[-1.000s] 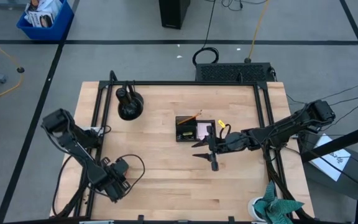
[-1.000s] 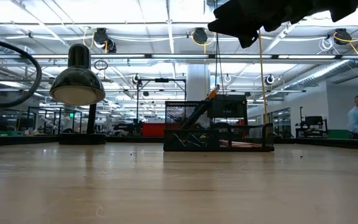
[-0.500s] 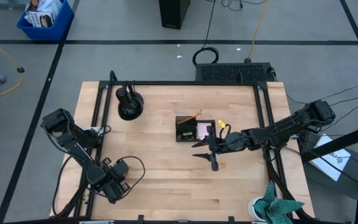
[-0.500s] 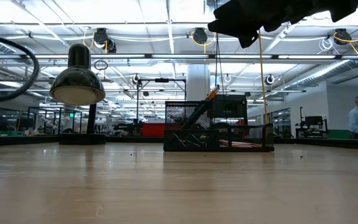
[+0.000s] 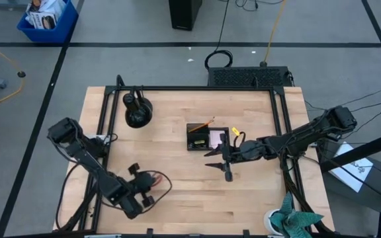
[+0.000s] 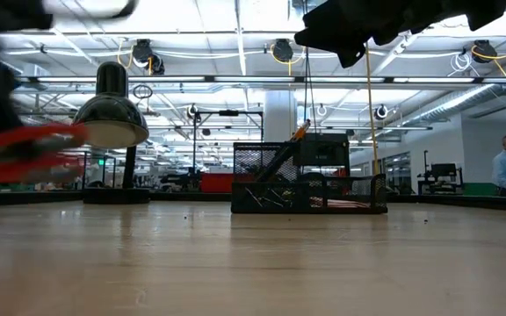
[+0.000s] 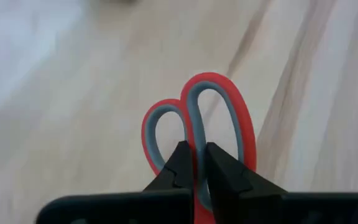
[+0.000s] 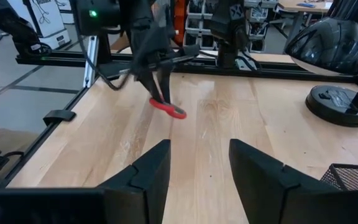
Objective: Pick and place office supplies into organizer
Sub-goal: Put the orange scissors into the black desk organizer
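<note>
Clearly the left pincer (image 7: 194,163) is clamped on the red-handled steel scissors (image 7: 199,127), its two dark fingers pinching the stem where the two loops meet, well away from the low black mesh organizer (image 5: 208,137) toward the left front corner of the pale wooden worktop (image 5: 177,178); in the right wrist view the scissors hang off the surface with the loops downward. They should handle as a stiff, fairly light thing, though the plastic loops look smooth and the weight sits off to one side of the hold, so they may swivel between the fingers; I judge the present hold at the junction of the loops, or one nearer the pivot, steadier than a single loop. The right pincer (image 8: 197,165) hovers just beside the organizer on its near right side, its jaws standing apart and empty. Compared with a second ago, the left arm has swung inward toward the organizer, and the red handles now show beside its pincer.
</note>
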